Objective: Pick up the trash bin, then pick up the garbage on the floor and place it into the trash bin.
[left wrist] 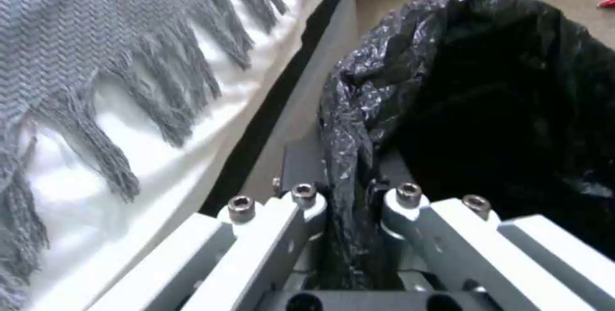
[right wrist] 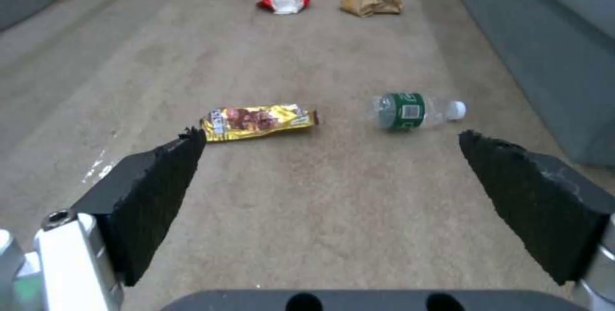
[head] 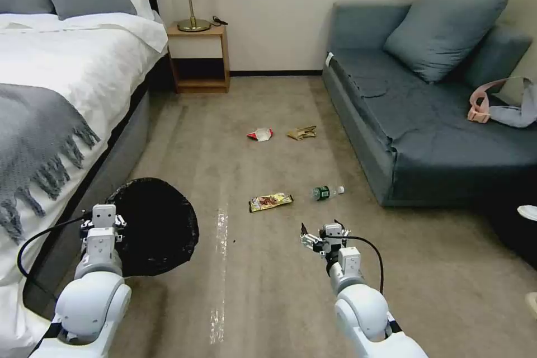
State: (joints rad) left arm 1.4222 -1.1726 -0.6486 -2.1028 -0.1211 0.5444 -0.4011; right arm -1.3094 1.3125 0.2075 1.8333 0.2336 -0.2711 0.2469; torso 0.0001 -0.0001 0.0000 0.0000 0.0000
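The trash bin [head: 154, 227], its black bag [left wrist: 487, 85] glossy and crumpled over the rim, hangs at the robot's left just beside the bed [head: 67, 100], held by the left gripper [head: 103, 224], whose jaws are closed on the near rim with bag plastic pinched between them, as the left wrist view shows. The garbage lies on the carpet [head: 268, 291] ahead: a yellow-brown snack wrapper [head: 271, 201] and, near it toward the sofa, a clear bottle with a green label [head: 326, 192] lying on its side; farther off, a red-and-white scrap [head: 260, 134] and a tan scrap [head: 302, 133] rest close together. The right gripper [head: 316, 239] hovers above the floor short of the wrapper and bottle, its jaws spread wide and holding nothing; in the right wrist view both items lie beyond its black pads [right wrist: 160, 191]. A grey fringed throw [left wrist: 128, 51] drapes over the bed's white sheet next to the bin. A blue-grey sofa [head: 425, 117] stands on the right with a cushion and a pink strap with grey cloth [head: 503, 106]. A wooden nightstand [head: 198, 59] carrying a lamp stands against the far wall.
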